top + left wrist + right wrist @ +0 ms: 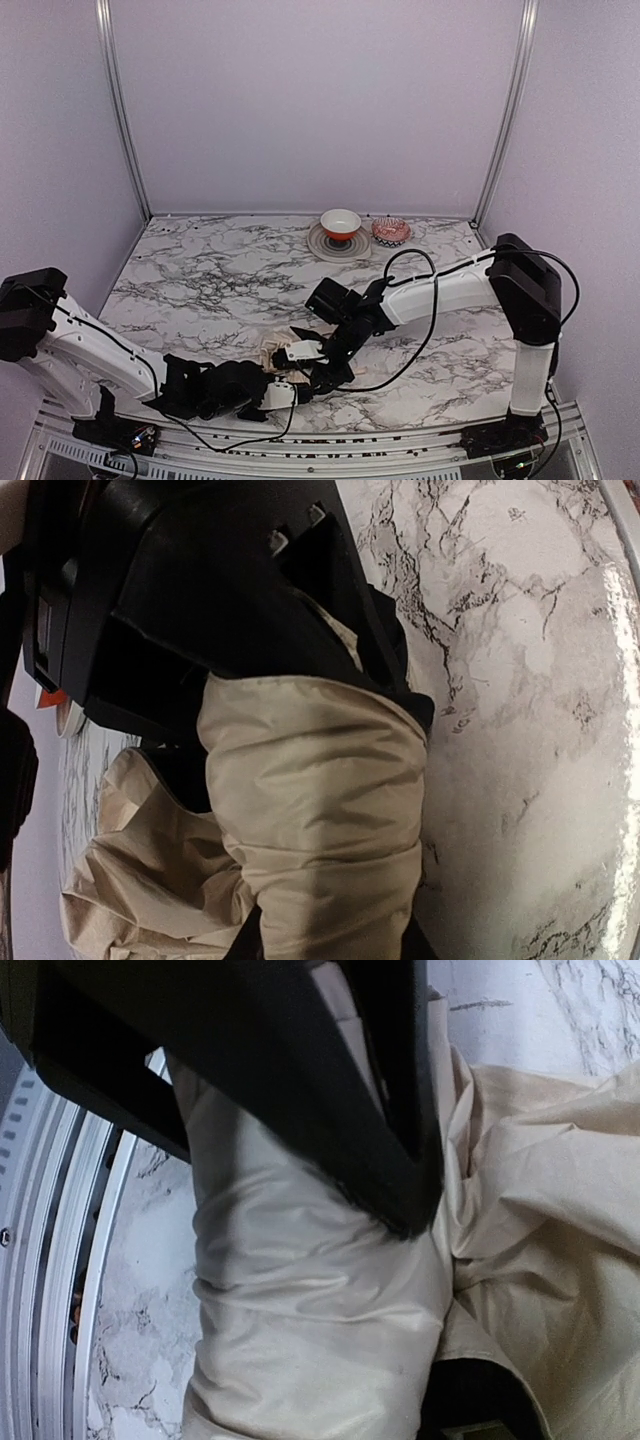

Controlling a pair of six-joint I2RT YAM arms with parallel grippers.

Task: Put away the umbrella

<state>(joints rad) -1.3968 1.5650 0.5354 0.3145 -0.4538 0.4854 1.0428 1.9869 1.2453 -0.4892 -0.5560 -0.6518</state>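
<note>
The umbrella (272,348) lies near the front middle of the marble table as a bundle of wrinkled cream-beige fabric. Both arms meet over it. My left gripper (288,392) reaches in from the left and is shut on the rolled fabric (310,800); dark fingers (232,942) show at either side of the roll. My right gripper (318,370) comes from the right and is partly open over the same roll (300,1320), with one dark finger (480,1400) showing beside it. Loose folds (560,1210) spread to the side. Shaft and handle are hidden.
A red-and-white bowl (341,223) sits on a grey plate (322,247) at the back centre, with a small pink patterned dish (391,232) beside it. The metal front rail (50,1260) runs close to the roll. A black cable (425,300) loops over the right arm.
</note>
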